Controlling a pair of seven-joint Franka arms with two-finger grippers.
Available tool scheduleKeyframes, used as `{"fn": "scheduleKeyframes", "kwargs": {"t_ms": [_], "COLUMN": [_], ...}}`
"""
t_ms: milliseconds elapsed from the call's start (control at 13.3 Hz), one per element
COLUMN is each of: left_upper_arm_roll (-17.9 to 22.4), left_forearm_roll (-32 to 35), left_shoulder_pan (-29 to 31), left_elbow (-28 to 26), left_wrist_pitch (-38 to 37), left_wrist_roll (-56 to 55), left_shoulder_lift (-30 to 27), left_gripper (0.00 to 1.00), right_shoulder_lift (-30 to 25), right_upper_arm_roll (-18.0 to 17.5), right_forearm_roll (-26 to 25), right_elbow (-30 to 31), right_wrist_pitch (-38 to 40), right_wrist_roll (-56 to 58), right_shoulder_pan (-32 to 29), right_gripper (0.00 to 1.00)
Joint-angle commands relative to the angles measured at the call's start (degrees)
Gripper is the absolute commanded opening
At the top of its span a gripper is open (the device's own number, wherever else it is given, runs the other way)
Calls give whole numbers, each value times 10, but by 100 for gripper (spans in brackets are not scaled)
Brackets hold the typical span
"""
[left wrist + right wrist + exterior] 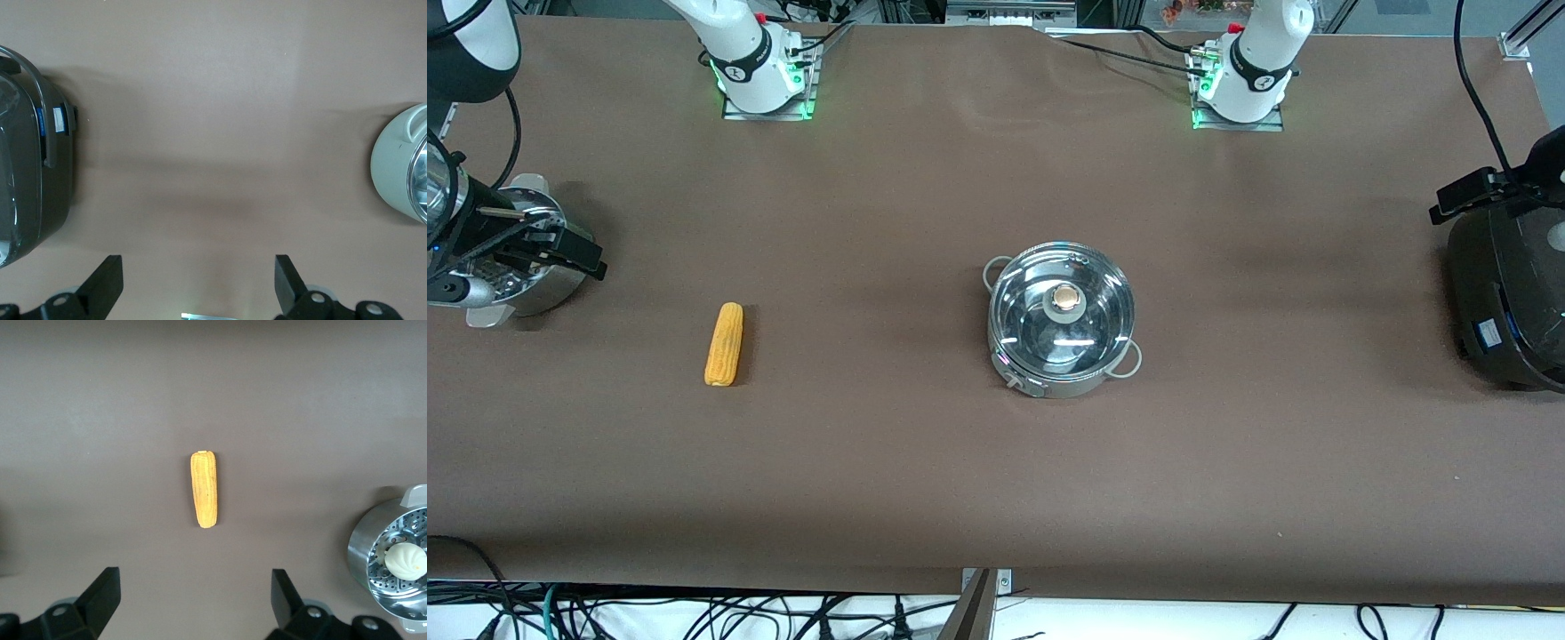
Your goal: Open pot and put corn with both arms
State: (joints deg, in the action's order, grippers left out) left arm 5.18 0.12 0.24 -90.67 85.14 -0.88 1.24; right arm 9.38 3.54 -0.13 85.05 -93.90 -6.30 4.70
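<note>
The steel pot (1061, 356) stands mid-table with its glass lid (1023, 307) and tan knob (1064, 298) on it. A pale round edge in the left wrist view (393, 163) looks like the same pot. The yellow-orange corn (724, 344) lies on the table toward the right arm's end, and also shows in the right wrist view (205, 489). My right gripper (576, 253) (195, 590) is open and empty, up beside the steamer pot. My left gripper (1465, 194) (198, 273) is open and empty, up by the rice cooker.
A steel steamer pot (547, 283) (367, 547) with a white bun (407, 561) stands at the right arm's end. A large black rice cooker (1507, 293) (27, 153) stands at the left arm's end. Brown cloth covers the table (925, 462).
</note>
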Motion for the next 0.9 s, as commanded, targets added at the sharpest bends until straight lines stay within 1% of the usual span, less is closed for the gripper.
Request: {"fn": "scheduleKeyframes", "kwargs": {"t_ms": [0, 150, 825], "left_upper_arm_roll": [-1, -1, -1], "left_forearm_roll": [5, 5, 5], "left_shoulder_pan": [1, 1, 1], "left_elbow": [12, 13, 13], "left_wrist_pitch": [-6, -6, -6], "left_wrist_roll": [7, 7, 7], "left_shoulder_lift": [3, 3, 3], "left_gripper": [100, 100, 100], "right_shoulder_lift": [-2, -1, -2], "right_upper_arm_roll": [-2, -4, -6], "right_forearm_roll": [-7, -14, -15], "right_elbow": [-7, -7, -7], "right_wrist_pitch": [4, 4, 6], "right_wrist_roll": [7, 6, 3], "right_shoulder_pan": [-3, 0, 2], "right_gripper": [100, 100, 100]}}
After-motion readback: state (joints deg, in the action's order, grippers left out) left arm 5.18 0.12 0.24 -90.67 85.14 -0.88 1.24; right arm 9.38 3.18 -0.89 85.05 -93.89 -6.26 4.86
